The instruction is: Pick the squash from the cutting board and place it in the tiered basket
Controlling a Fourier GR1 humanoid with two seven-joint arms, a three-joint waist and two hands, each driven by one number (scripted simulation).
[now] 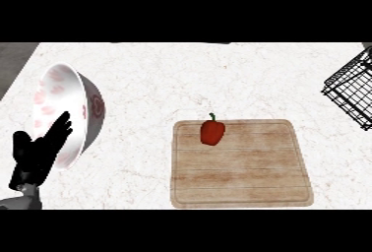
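Note:
A red vegetable with a green stem [212,131], looking like a bell pepper, lies on the far left part of the wooden cutting board [247,177]. The black wire tiered basket [352,88] shows partly at the right edge. My left hand [36,152] stands at the lower left with straight fingers pointing up, in front of a bowl and far from the board. It holds nothing. My right hand does not show.
A large white bowl with pink marks [69,110] sits tilted at the left, behind my left hand. The counter [181,78] is pale marble; its dark edge shows at the top left corner.

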